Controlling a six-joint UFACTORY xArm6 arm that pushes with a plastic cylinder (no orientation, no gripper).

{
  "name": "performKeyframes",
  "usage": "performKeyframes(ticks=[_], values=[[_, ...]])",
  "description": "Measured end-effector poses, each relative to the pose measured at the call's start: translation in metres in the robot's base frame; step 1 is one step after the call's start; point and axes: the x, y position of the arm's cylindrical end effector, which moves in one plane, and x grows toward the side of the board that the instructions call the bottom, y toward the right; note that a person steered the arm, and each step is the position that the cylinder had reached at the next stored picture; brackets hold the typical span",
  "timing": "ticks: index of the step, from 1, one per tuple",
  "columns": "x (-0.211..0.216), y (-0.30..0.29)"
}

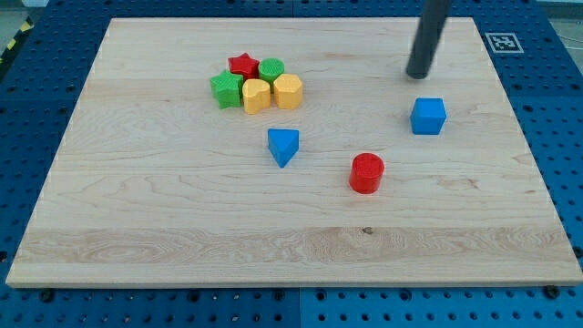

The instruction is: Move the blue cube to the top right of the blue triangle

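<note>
My tip (pixel 418 76) just above blue cube (pixel 428 117), blue triangle (pixel 283 146) well left.

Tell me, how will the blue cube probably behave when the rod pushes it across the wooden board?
The blue cube sits flat on one face, so it should slide, not roll. It looks small and solid, so probably light and stiff. My tip is just above it toward the view's top, slightly left of its centre; an off-centre push there would likely turn it on the smooth board.

A straight, smooth, dark grey-black cylindrical rod (pixel 428 36), plain and unmarked, ends in my tip (pixel 418 76).
</note>
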Motion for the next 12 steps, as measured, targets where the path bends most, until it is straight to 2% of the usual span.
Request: performKeyframes(ticks=[3,6,10,12], values=[[0.033,0.015],[0.048,0.04],[0.058,0.04],[0.08,0.04]])
